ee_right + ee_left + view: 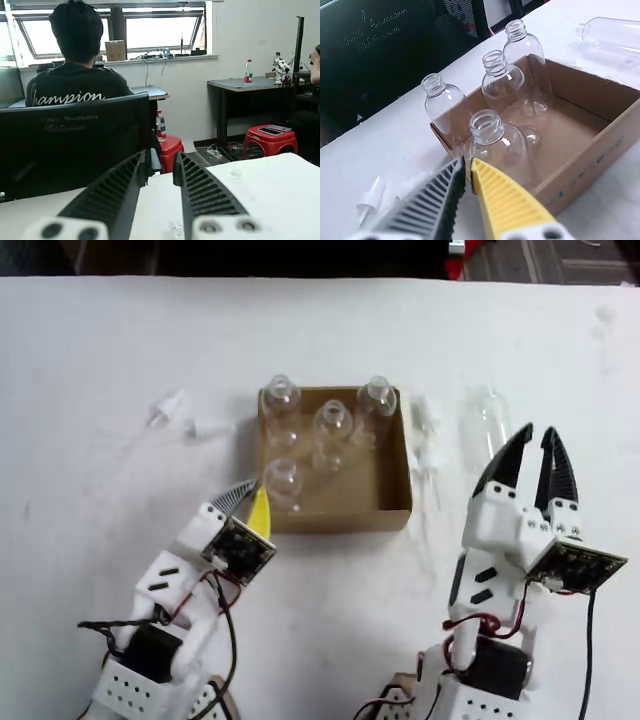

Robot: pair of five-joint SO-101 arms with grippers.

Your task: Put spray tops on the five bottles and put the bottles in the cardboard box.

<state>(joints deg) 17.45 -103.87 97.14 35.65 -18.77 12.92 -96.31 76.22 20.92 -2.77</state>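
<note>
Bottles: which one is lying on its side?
The bottle on the table, right of the box in the high view. The other four stand upright inside the box.

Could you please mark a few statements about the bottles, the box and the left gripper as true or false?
1. Four bottles stand in the cardboard box. True.
2. Those bottles wear spray tops. False: their necks are bare, and spray tops lie on the table.
3. A fifth bottle lies on its side outside the box. True.
4. The left gripper holds a bottle. False: it holds nothing and sits near a corner of the box.
</note>
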